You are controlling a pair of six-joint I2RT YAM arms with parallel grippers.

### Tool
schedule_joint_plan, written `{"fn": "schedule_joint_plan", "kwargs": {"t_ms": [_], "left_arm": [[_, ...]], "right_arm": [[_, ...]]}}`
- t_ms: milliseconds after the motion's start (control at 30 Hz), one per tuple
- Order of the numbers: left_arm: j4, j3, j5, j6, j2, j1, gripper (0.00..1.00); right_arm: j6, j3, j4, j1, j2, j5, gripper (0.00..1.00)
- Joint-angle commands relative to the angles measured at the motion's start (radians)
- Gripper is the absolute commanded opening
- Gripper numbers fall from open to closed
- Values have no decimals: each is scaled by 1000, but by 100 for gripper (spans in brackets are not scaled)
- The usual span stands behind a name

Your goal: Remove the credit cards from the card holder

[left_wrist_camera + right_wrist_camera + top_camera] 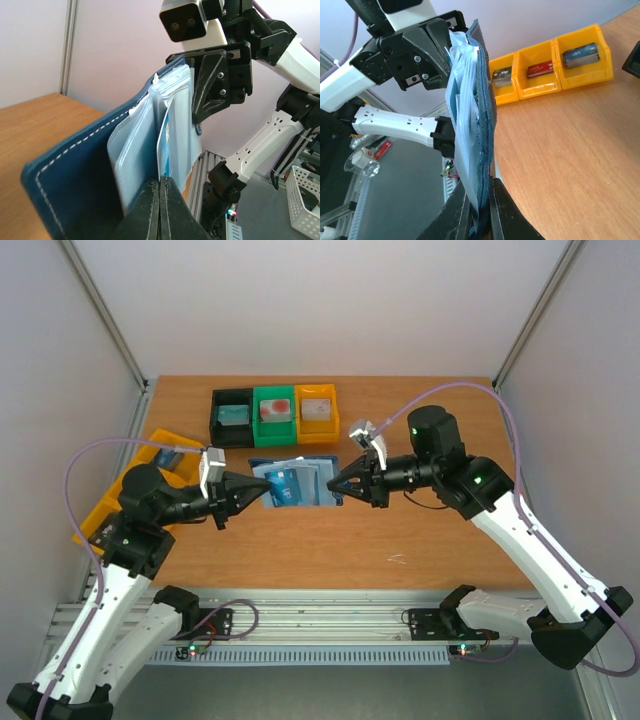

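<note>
The card holder (318, 478) lies open over the table (430, 560), long axis left-right; my left pincer (264, 490) grips one end; my right pincer (334, 486) grips the other; three bins (274, 416) stand behind.

Left end effector (264, 492) faces right end effector (334, 486), both clamped shut.
</note>
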Motion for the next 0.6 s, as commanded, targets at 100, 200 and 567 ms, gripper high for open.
{"fn": "schedule_joint_plan", "kwargs": {"t_ms": [100, 200, 567], "left_arm": [[2, 38, -3, 34, -3, 9, 0], [-91, 55, -41, 84, -9, 9, 0], [-183, 49, -449, 181, -45, 10, 0]], "right_arm": [[13, 31, -14, -10, -10, -34, 1], [-1, 35, -6, -12, -22, -22, 1], [118, -140, 25, -271, -48, -25, 1]]}}
